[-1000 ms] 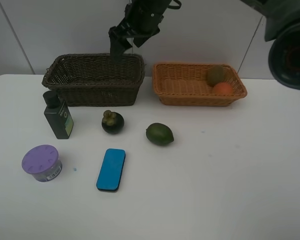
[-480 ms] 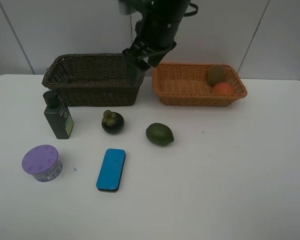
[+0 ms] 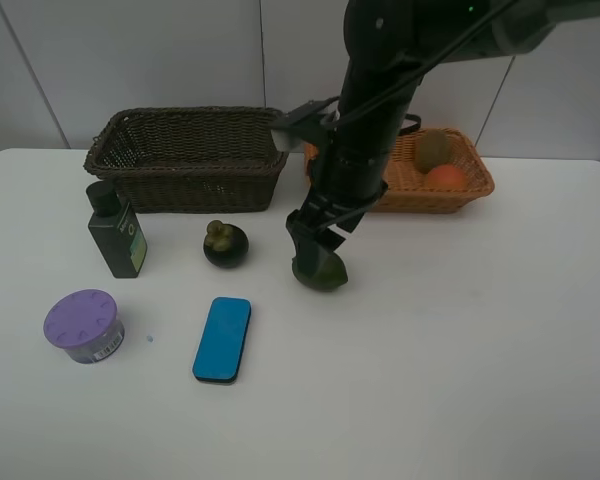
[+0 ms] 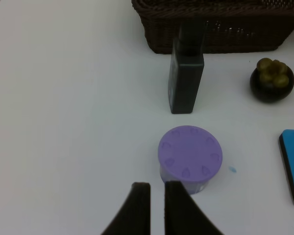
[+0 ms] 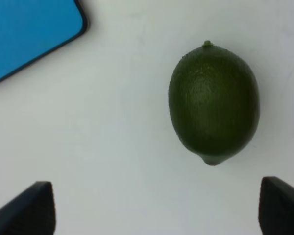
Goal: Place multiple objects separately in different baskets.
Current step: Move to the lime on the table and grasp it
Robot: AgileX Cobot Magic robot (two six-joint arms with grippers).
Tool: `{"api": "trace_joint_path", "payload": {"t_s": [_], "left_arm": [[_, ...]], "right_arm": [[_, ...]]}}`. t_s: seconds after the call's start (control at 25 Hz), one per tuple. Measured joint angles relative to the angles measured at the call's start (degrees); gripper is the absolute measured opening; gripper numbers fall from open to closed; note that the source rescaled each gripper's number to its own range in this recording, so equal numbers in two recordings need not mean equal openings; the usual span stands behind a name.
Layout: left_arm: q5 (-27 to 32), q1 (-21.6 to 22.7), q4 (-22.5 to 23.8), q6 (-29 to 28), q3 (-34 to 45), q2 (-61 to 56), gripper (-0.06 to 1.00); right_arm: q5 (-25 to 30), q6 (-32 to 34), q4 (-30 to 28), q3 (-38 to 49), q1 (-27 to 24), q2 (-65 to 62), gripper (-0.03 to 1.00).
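**Table** (image 3: 480, 350): white; carries every item below.

**Dark brown wicker basket** (image 3: 185, 160): at 10 o'clock from the lime. Its contents cannot be seen.

**Orange-tan wicker basket** (image 3: 458, 198): at 1 o'clock from the lime. It holds a kiwi (image 3: 433, 150) and a peach (image 3: 445, 177), so it is the likely home for this fruit.

**Right tool** (image 3: 318, 258): jaws spread wide and empty, low over the lime.
- Handling note: shift sideways until the fruit sits midway between the fingers.
- Descend to straddle its widest girth.
- Close gently, since the smooth round skin may slip.
- Lift clear of the basket rim.

**Left tool** (image 4: 157, 208): fingers nearly together, gripping nothing, near the purple-lidded tub (image 4: 190, 154).

**Lime** (image 5: 214, 113): resting on the table, untouched. In the high view it peeks out at 5 o'clock beneath the right tool. The right wrist view shows it off-centre, nearer one finger than the other and not yet between them.
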Motion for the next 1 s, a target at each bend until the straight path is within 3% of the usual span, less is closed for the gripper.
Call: {"api": "trace_joint_path", "payload": {"t_s": [0.32, 1.0], "left_arm": [[0.0, 0.0, 0.0, 0.0, 0.0, 0.0, 0.0], [0.0, 0.0, 0.0, -0.34, 0.0, 0.0, 0.0]], "right_arm": [[-8.98, -2.36, 0.05, 4.24, 0.0, 0.56, 1.0], [-17.53, -2.87, -0.35, 4.24, 0.0, 8.77, 0.99]]}}
